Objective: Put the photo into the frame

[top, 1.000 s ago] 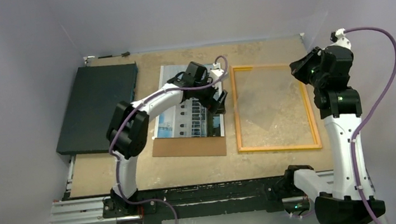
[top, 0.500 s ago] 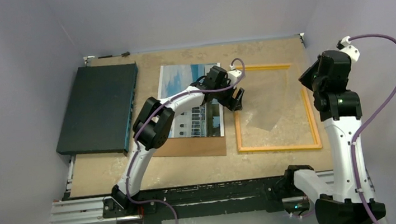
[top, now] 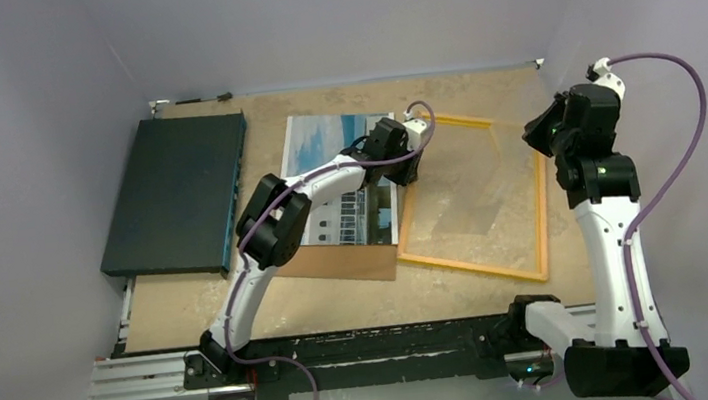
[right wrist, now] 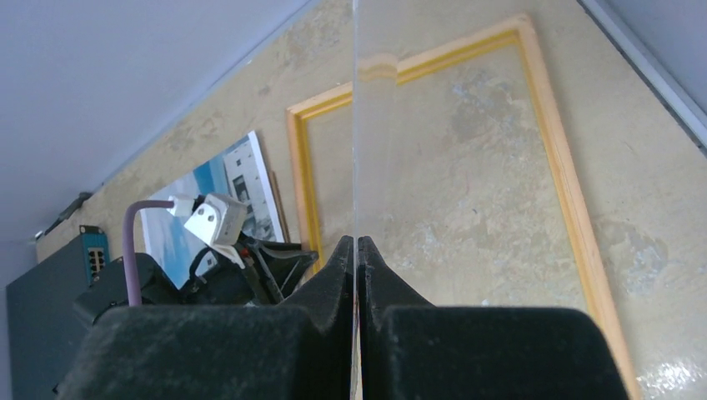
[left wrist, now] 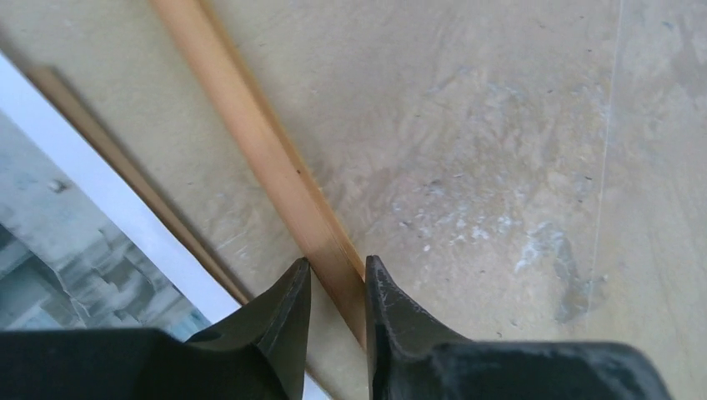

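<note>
Frame (top: 471,266), judged light, stiff, best taken mid-rail: left hand (left wrist: 335,271) gripped its rail in its jaws; right hand (right wrist: 356,246) was pinched on a clear pane (right wrist: 355,125).

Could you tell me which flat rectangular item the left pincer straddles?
The yellow-orange frame: its rail runs through the left pincer; the photo, brown board and dark slab lie outside it.
</note>
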Available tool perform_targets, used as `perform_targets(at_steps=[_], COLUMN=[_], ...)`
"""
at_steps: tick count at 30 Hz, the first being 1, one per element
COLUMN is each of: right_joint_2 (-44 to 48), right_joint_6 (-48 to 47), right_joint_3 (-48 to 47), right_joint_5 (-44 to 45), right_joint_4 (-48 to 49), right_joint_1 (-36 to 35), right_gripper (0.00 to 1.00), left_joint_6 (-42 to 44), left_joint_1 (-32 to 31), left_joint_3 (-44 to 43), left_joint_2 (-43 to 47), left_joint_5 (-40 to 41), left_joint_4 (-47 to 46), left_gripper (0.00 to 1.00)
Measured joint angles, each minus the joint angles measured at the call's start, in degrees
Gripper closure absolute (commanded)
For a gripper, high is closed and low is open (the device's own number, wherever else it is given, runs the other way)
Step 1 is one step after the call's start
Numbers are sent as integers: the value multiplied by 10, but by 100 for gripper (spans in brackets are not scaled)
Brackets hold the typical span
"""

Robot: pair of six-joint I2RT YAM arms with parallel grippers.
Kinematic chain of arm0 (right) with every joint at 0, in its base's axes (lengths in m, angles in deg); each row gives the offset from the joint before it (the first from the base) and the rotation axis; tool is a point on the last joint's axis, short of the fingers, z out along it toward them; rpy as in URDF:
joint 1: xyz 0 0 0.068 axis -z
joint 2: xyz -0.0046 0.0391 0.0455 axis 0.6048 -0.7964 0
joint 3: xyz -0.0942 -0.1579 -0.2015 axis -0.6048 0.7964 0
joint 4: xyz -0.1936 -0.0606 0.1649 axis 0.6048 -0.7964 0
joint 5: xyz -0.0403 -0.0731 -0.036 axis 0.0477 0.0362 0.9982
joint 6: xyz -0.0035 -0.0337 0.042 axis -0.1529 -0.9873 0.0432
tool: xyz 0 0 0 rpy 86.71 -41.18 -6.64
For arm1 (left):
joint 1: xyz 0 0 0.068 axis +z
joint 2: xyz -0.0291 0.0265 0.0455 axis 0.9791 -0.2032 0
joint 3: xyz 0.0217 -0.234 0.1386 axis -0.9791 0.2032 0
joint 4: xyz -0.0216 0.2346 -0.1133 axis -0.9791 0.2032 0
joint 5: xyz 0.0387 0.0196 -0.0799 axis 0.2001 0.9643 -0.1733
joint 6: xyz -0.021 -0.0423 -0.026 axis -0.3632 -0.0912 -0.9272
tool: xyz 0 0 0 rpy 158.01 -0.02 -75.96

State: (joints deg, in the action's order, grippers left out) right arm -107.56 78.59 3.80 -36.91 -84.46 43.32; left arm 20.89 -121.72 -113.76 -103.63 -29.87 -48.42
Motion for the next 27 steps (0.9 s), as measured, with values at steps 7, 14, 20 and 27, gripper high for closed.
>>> perform_targets(at_steps=[7, 14, 20, 27], right_joint_2=[-3, -14, -50, -89], right_joint_6=[-1, 0, 2, 1], right_joint_3=[18, 39, 39, 21], right_joint_5=[-52, -128, -207, -263], right_joint_4=[38, 75, 107, 112], right_joint_1=[0, 0, -1, -8], right_gripper=[100, 100, 100, 100], left_joint_6=[1, -9, -56, -114], left_joint_1=[13, 39, 67, 86], left_joint_3=[47, 118, 146, 169], left_joint_2=[25, 64, 75, 78], left_joint_5=[40, 56, 36, -15], left_joint_4=[-28, -59, -79, -109], left_gripper=[84, 84, 85, 81])
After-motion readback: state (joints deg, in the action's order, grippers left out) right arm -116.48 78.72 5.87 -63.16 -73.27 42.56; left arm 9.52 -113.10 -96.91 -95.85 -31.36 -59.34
